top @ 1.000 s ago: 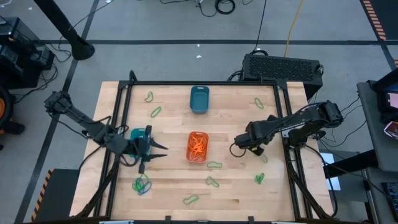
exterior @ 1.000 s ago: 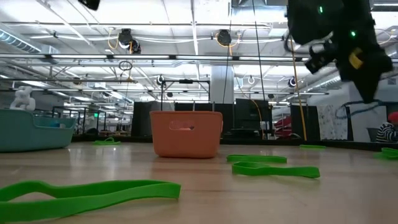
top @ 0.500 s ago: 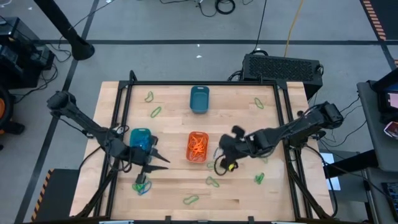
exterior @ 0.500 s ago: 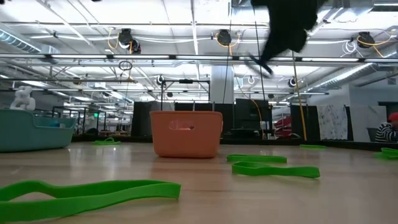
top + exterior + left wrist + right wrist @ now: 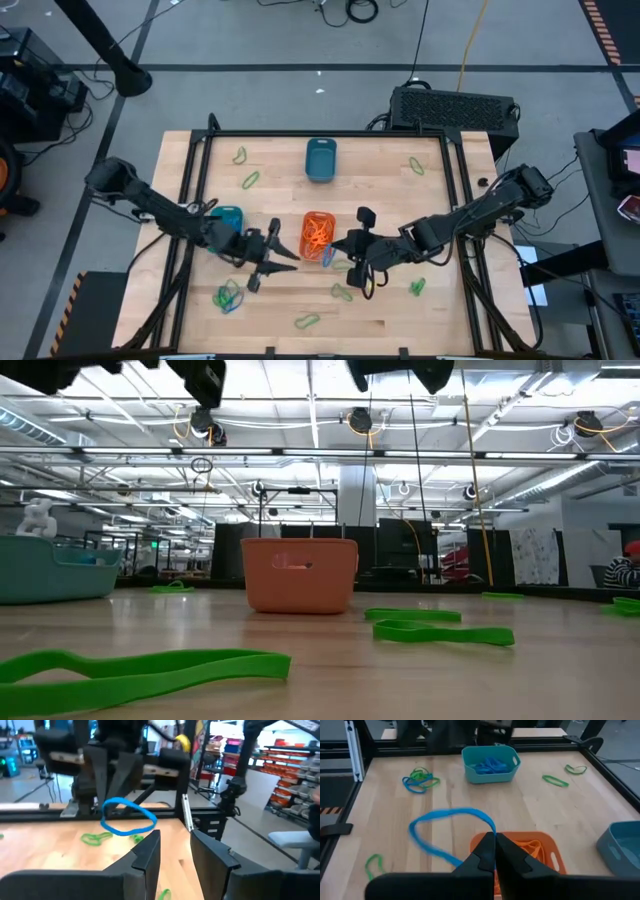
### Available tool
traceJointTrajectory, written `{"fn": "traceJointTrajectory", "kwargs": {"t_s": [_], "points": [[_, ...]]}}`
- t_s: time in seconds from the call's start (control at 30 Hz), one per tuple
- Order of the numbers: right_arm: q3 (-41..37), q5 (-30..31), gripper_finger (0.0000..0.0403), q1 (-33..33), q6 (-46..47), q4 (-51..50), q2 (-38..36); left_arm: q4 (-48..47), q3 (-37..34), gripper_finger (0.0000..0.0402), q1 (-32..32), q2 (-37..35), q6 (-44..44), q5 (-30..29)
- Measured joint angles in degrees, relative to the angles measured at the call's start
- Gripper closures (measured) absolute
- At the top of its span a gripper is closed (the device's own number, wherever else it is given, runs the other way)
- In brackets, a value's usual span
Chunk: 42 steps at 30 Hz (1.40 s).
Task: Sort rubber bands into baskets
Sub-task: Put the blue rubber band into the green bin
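My right gripper is shut on a blue rubber band just off the orange basket's near right corner. That basket holds orange bands. My left gripper stands open and holds nothing. It is level, left of the orange basket, pointing at the band. The turquoise basket, behind the left hand, holds blue bands. The dark teal basket stands on the table toward the far edge. My right gripper pinches one spot of the blue band's loop between its two shut fingertips. The fingers come from the table's right, slanting down. The band stands out beyond the tips as an open, slack loop, lifted clear of the table beside the orange basket.
Green bands lie loose on the wood at the far left, far right and near side. A green and blue tangle lies near left. Black frame rails run along the table's sides.
My right gripper, shut throughout, has swung from the table's right part toward the left to the orange basket and tipped up from pointing steeply down. My left gripper has gone from the turquoise basket toward the right, and now points level at the right gripper.
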Motion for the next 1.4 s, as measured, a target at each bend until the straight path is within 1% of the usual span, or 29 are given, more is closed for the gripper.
{"fn": "traceJointTrajectory", "kwargs": {"t_s": [0.13, 0.23, 0.43, 0.57, 0.83, 1.4], "points": [[0.00, 0.04, 0.0402, -0.03, 0.00, -0.12, 0.09, 0.16, 0.64, 0.0288, 2.09, 2.66, -2.27, 3.28], [0.00, 0.03, 0.0402, -0.04, 0.05, -0.54, 0.33, 2.55, 0.76, 0.0288, 2.87, 4.30, -3.65, 4.91], [0.00, 0.46, 0.0402, -0.76, 1.59, 2.70, 2.11, 8.10, 0.77, 0.0288, 4.08, 7.50, -7.01, 5.03], [0.00, 0.19, 0.0402, -1.74, 1.47, 5.33, 3.66, 10.16, 0.85, 0.0288, 5.25, 9.61, -9.88, 3.06], [-0.02, 0.04, 0.0402, -2.21, 1.51, 5.61, 4.02, 10.14, 0.85, 0.0288, 6.42, 10.08, -11.50, 2.60], [-0.02, 0.61, 0.0402, -4.06, 2.82, 5.95, 4.02, 9.64, 0.85, 0.0288, 6.47, 10.08, -12.99, 3.16]]}}
